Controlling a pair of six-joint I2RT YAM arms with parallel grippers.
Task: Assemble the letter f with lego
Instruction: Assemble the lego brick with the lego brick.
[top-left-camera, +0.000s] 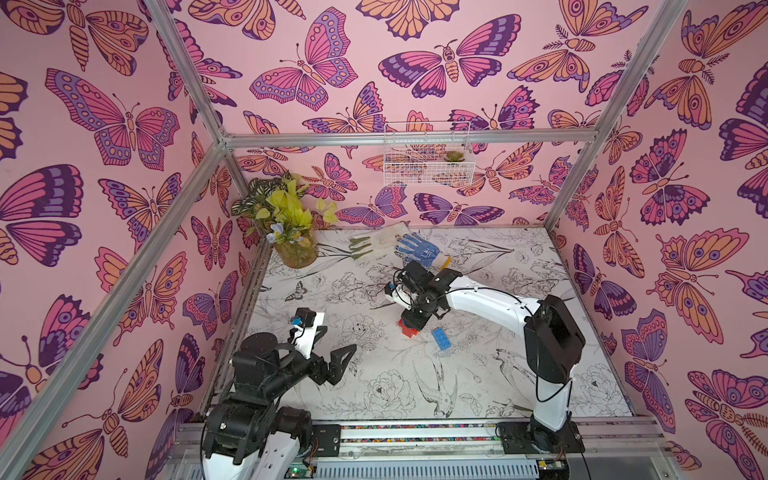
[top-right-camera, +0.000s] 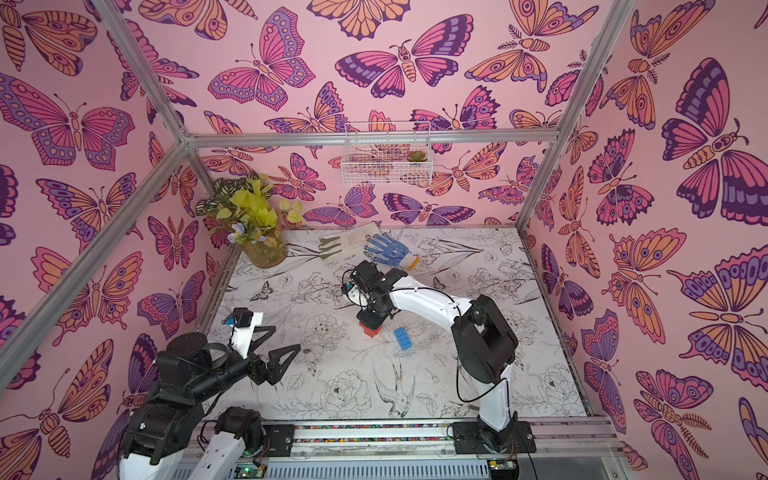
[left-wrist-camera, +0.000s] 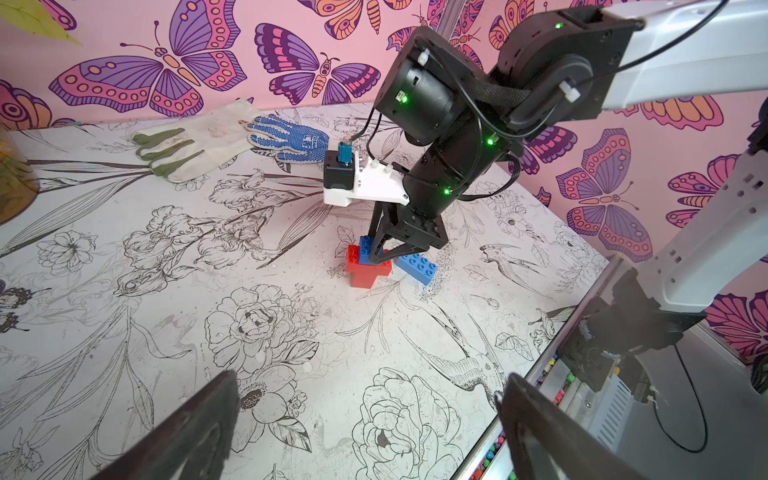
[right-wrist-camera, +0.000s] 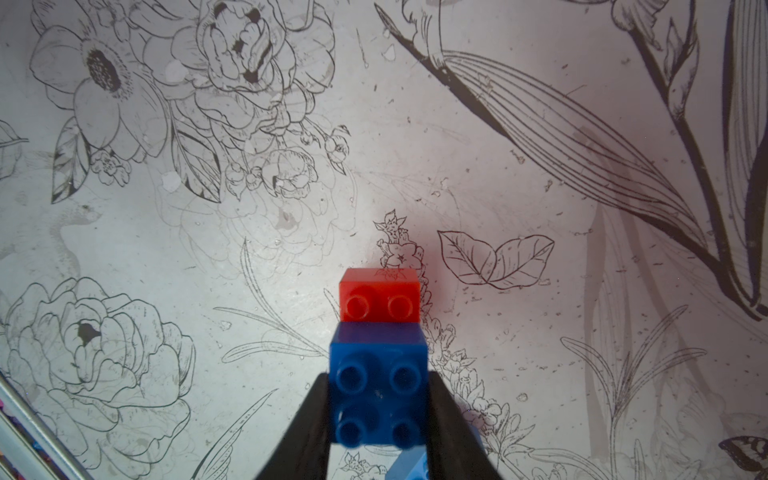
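The lego stack stands mid-table: a red brick (left-wrist-camera: 362, 281) at the bottom, a wider red brick (left-wrist-camera: 353, 259) across it, and a short blue brick (right-wrist-camera: 378, 365) on top. My right gripper (right-wrist-camera: 377, 388) is shut on that short blue brick from above, with two red studs (right-wrist-camera: 379, 305) showing beyond it. In both top views the right gripper (top-left-camera: 410, 321) hides most of the red stack (top-left-camera: 409, 331) (top-right-camera: 371, 330). A long blue brick (top-left-camera: 441, 339) (top-right-camera: 403, 341) (left-wrist-camera: 417, 268) lies loose just beside the stack. My left gripper (top-left-camera: 334, 344) (left-wrist-camera: 368, 386) hovers open and empty near the front left.
A white-and-green glove (top-left-camera: 374, 245) and a blue dotted glove (top-left-camera: 417, 249) lie at the back of the table. A potted plant (top-left-camera: 291, 232) fills the back left corner. A wire basket (top-left-camera: 428, 160) hangs on the back wall. The arms' rail (top-left-camera: 415, 430) runs along the front edge.
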